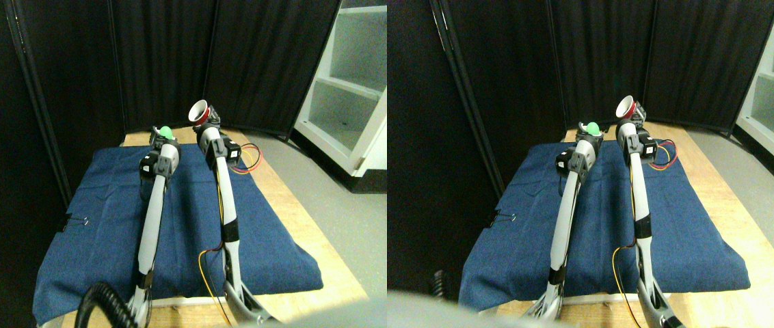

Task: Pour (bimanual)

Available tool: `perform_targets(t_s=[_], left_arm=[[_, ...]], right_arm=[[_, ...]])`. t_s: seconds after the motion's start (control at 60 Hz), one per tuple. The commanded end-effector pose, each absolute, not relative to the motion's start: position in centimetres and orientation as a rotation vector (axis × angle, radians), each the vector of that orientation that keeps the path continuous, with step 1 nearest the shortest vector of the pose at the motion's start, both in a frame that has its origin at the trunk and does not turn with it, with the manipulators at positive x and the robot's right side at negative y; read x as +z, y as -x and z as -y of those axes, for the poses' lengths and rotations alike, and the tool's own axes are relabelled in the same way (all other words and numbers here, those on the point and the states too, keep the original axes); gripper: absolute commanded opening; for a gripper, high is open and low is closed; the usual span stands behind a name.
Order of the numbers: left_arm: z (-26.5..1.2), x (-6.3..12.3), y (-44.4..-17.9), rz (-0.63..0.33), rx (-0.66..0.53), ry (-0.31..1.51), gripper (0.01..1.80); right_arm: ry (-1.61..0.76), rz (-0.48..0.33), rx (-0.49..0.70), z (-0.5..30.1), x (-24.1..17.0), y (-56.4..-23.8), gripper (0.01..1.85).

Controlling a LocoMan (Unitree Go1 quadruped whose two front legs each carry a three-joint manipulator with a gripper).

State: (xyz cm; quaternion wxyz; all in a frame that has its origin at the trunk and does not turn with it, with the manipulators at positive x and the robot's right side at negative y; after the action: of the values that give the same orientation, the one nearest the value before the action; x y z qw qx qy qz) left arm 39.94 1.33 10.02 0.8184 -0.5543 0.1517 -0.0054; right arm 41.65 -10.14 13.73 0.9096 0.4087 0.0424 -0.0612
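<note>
Right gripper holds a red cup with a white interior, clamped at its base as far as I can see. I read the cup as tilted, mouth facing up and toward the left side, its long axis slanted. It sits above the far edge of the table. Left gripper carries a green rounded object, just below and left of the cup; I cannot tell its exact shape or the jaw state. Both arms are pale, slim tubes with dark joints and loose red and yellow wires. A blue woven cloth covers the wooden table. Black curtains stand behind; a white shelf stands at right on grey floor.
</note>
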Motion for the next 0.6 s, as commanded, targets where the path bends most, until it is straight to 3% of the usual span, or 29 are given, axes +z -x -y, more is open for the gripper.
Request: perform_targets(t_s=[0.017, 0.267, 0.6], left_arm=[[-1.5, 10.8, -40.0, -0.283, -0.063, 1.214, 0.33], [-2.8, 10.2, -40.2, -0.256, -0.052, 1.225, 0.33], [-5.0, 8.2, -40.7, -0.222, -0.018, 1.225, 0.33]], right_arm=[[-0.907, -0.052, -0.129, 10.3, 14.1, -41.4, 0.33], [-1.058, -0.025, -0.203, 10.7, 13.0, -41.2, 0.33], [-1.138, 0.000, -0.181, 11.4, 10.3, -41.9, 0.33]])
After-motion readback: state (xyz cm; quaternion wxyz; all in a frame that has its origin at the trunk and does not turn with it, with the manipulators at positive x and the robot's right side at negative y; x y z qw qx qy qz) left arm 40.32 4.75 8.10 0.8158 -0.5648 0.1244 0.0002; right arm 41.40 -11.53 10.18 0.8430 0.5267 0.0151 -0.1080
